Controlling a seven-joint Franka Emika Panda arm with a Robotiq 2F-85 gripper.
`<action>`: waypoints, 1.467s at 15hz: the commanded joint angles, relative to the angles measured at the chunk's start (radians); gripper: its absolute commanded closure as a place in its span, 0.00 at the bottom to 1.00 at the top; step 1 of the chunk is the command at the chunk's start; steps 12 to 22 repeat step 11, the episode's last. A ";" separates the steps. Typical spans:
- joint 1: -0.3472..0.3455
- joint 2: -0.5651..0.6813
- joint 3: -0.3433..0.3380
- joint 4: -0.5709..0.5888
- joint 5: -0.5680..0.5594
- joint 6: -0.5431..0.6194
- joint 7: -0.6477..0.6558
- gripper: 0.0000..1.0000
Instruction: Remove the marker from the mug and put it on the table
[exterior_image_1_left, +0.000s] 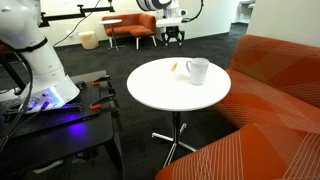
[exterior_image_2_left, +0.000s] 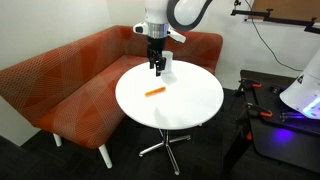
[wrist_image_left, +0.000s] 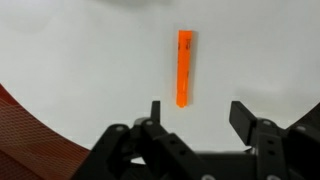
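Observation:
The orange marker (exterior_image_2_left: 154, 91) lies flat on the round white table (exterior_image_2_left: 190, 105), apart from the white mug (exterior_image_1_left: 198, 71). It also shows in an exterior view (exterior_image_1_left: 174, 66) to the left of the mug. In the wrist view the marker (wrist_image_left: 185, 68) lies lengthwise on the white tabletop (wrist_image_left: 80, 70), just beyond the fingertips. My gripper (wrist_image_left: 197, 110) is open and empty above the table. In an exterior view the gripper (exterior_image_2_left: 157, 70) hangs over the table's far side, just in front of the mug (exterior_image_2_left: 169, 66), which it partly hides.
An orange patterned sofa (exterior_image_2_left: 70, 80) curves round the table. A black workbench (exterior_image_1_left: 60, 125) carries the robot base and red clamps. An orange armchair (exterior_image_1_left: 130, 28) stands far behind. The table has a chrome pedestal (exterior_image_2_left: 165, 140).

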 joint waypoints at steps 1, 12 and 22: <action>-0.014 0.005 0.012 0.032 -0.026 -0.042 0.050 0.00; -0.029 0.003 0.026 0.012 -0.018 -0.004 0.019 0.00; -0.029 0.003 0.026 0.012 -0.018 -0.004 0.019 0.00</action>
